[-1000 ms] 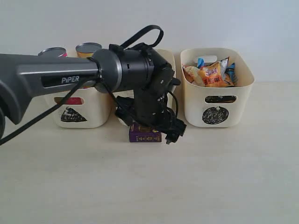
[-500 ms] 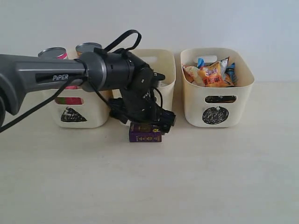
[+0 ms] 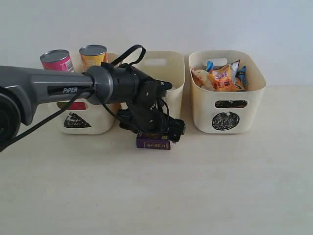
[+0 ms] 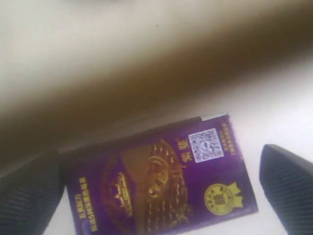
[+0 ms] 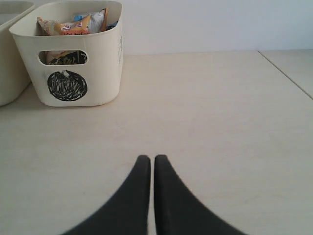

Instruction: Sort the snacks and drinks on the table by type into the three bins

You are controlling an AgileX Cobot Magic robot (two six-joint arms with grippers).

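A dark purple drink carton (image 3: 153,143) lies flat on the table in front of the middle bin (image 3: 172,62). My left gripper (image 3: 157,134) hangs low over it, open, with one finger at each end of the carton (image 4: 161,181) and a gap only on the right. A pink tube (image 3: 56,59) and a yellow-orange tube (image 3: 93,55) stand in the triangle bin (image 3: 100,120). Crinkly snack bags (image 3: 222,78) fill the circle bin (image 3: 205,115). My right gripper (image 5: 152,159) is shut and holds nothing, over bare table some way from the circle bin (image 5: 105,73).
The left arm (image 3: 44,90) stretches in from the left across the front of the triangle bin. The middle bin's front mark is hidden behind the wrist. A table edge or seam (image 5: 286,73) runs past my right gripper.
The left arm has dropped lower and drawn back a little to the left, bringing its open jaws down around the purple carton. Both tubes now show fully. The right gripper has stayed still.
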